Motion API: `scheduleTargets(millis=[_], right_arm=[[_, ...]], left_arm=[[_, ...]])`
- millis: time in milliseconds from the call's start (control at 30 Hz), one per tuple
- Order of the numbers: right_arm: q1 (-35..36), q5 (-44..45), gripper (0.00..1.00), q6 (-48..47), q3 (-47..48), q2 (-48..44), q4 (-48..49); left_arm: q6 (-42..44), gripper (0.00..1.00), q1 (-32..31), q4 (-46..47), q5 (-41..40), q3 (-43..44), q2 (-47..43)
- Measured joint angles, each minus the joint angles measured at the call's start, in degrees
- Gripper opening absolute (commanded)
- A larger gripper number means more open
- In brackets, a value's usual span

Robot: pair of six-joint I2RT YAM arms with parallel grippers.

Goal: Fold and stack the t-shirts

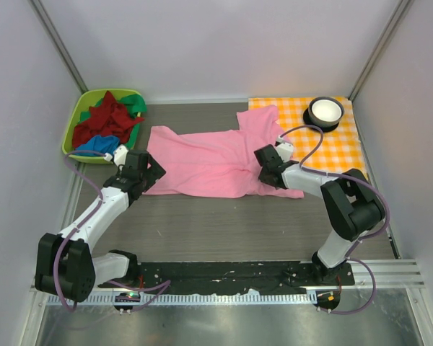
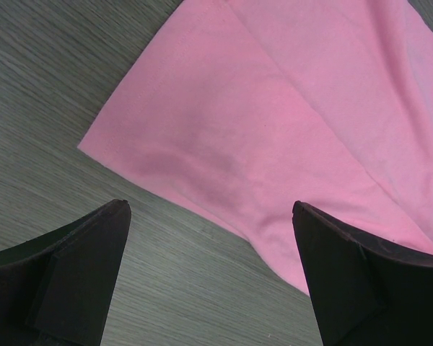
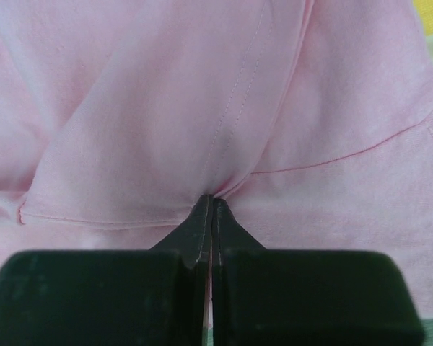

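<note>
I see my right gripper [image 3: 211, 207] pinched tight on a fold of the pink t-shirt [image 3: 166, 108]; left gripper [image 2: 210, 207] spread wide over its hem.

High above the near edge of the table [image 1: 224, 231], the top camera looks down over the whole scene; the left wrist camera looks down closely at a corner of the pink t-shirt [image 2: 274, 130]; the right wrist camera sits even nearer that shirt, shared by all three views.
</note>
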Motion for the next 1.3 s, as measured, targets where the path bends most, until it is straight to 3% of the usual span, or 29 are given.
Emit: scheduleTargets(millis=[367, 633, 867, 900, 933, 1000, 1033, 1133, 1300], right_arm=[[2.4, 3.0, 0.01, -1.0, 3.8, -0.9, -3.7], [3.6, 4.4, 0.01, -3.4, 16.4, -2.4, -5.4], [3.6, 5.5, 0.02, -4.6, 25.5, 6.0, -3.9], [3.6, 5.5, 0.14, -4.7, 26.3, 8.0, -3.5], [3.6, 5.5, 0.42, -4.8, 27.1, 10.1, -2.6], [3.5, 4.5, 0.63, -4.9, 28.3, 14.2, -1.2], [3.5, 3.9, 0.79, -5.2, 28.9, 16.0, -0.7], [3.5, 2.6, 0.94, -6.3, 28.9, 18.6, 0.4], [3.7, 4.0, 0.96, -7.7, 21.1, 9.9, 1.7]], left_arm=[[0.0, 1.00, 0.0, -0.1, -0.1, 0.0, -0.4], [0.0, 1.00, 0.0, -0.8, 0.1, 0.1, -1.2], [0.0, 1.00, 0.0, -0.9, 0.0, 0.1, -1.0], [0.0, 1.00, 0.0, -0.9, -0.1, 0.1, -0.9], [0.0, 1.00, 0.0, -0.9, -0.2, 0.2, -0.5], [0.0, 1.00, 0.0, -0.9, -0.2, 0.2, 0.5], [0.0, 1.00, 0.0, -0.9, -0.2, 0.3, 1.2], [-0.2, 1.00, 0.0, -0.9, -0.4, 0.3, 2.6], [-0.1, 1.00, -0.1, -1.3, -0.5, 0.3, 1.2]])
